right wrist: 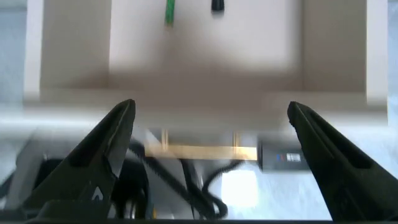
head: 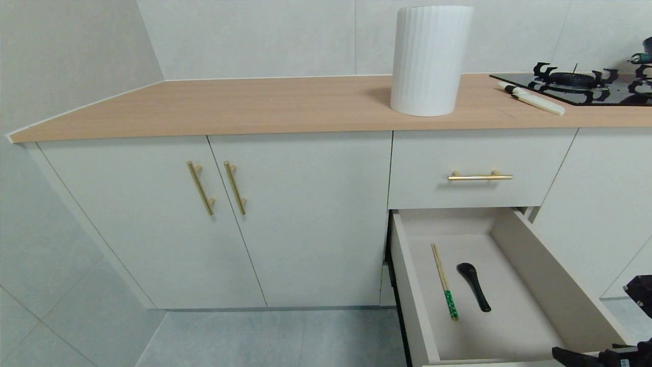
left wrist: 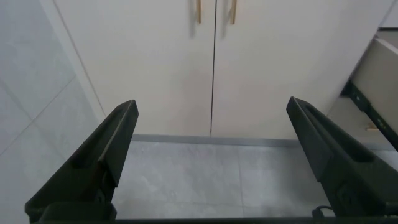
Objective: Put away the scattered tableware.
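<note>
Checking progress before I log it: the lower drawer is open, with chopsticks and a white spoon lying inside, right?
Not quite: the spoon is black, not white, as the head view shows. The rest holds: the lower drawer is open, with chopsticks and the spoon lying inside.

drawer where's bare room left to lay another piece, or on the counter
In the drawer, bare floor lies between the black spoon and the right wall, and along the front. The strip between chopsticks and left wall is narrow. The counter is bare from its left corner to the white canister; the knife crowds the right.
</note>
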